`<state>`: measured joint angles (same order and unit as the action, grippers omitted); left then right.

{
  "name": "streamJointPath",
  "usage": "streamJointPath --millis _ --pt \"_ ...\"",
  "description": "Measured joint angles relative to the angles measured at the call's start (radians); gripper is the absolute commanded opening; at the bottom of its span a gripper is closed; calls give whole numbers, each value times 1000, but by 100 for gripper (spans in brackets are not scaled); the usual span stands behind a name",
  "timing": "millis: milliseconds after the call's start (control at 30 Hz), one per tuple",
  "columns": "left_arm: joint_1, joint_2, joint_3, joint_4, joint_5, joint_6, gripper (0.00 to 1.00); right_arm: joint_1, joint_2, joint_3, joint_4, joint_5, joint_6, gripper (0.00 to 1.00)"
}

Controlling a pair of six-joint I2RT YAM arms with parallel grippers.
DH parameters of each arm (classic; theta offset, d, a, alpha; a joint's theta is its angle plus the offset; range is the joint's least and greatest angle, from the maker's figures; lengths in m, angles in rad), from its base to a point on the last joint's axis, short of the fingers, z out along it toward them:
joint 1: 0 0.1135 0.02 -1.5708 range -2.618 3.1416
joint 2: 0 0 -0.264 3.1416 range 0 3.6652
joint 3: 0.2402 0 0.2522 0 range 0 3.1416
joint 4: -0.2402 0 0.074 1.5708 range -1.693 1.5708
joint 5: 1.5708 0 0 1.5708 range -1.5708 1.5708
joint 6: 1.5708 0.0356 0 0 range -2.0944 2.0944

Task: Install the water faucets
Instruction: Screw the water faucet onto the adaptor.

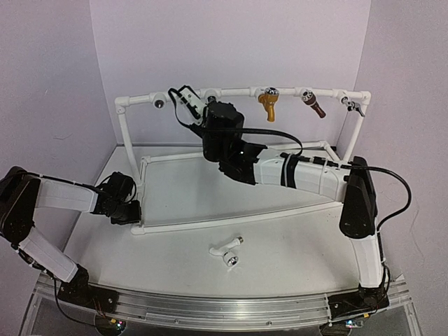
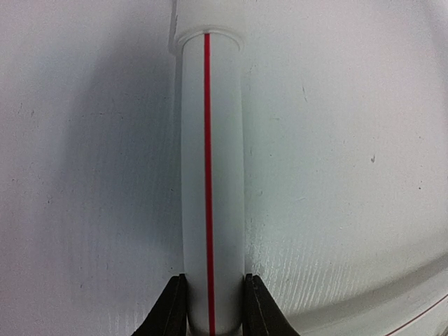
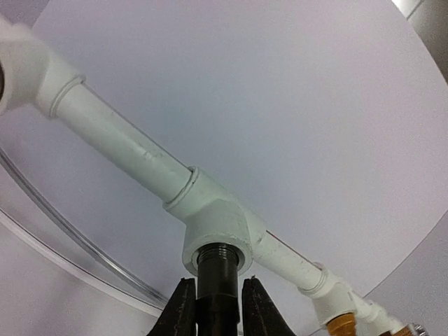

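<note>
Right gripper (image 3: 218,283) is clamped on the black faucet (image 3: 218,262), fingers tight on both sides of its body. The threaded end sits right at the mouth of a tee fitting (image 3: 217,224) on the top rail (image 1: 245,91). That is about 11 o'clock on the pipe frame (image 1: 238,218) seen from above. It looks held that way so the thread lines up with the socket for screwing in; I can't tell how deep it has gone. Left gripper (image 2: 215,294) is closed around the base pipe (image 2: 210,140), the one with the red stripe, fingers touching both sides, at the frame's 8 o'clock corner. My read is that it is there to pin the frame so it doesn't twist or slide while the other arm turns the tap. The white faucet (image 1: 225,247) lies loose on the table (image 1: 294,245), at 6 o'clock, just outside the front rail, apart from both arms and not yet fitted. Count: two arms, both gripping. Two faucets to install, one black at the socket and one white on the table. Already hanging on the rail are one gold tap (image 1: 268,103) near 12, one brown tap (image 1: 313,105) near 1 and one small grey tap (image 1: 159,103) at 2. That makes three fitted, plus the black one at its tee. The empty socket at 10 is left for the white one.
</note>
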<state>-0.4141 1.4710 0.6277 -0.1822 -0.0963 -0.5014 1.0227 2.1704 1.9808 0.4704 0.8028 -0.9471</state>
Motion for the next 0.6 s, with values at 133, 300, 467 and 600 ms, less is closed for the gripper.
streamJointPath --millis 133,300,467,600 --pt "0 0 0 -1 2 0 0 -13 -63 -82 -9 -59 406 0" --pt "0 0 0 -1 7 0 0 -35 -107 -144 -3 -121 850 0" --pt "0 0 0 -1 9 0 0 -48 -144 -224 47 -158 1250 0" --pt "0 -2 0 -2 14 0 0 -54 -173 -307 135 -192 1495 0"
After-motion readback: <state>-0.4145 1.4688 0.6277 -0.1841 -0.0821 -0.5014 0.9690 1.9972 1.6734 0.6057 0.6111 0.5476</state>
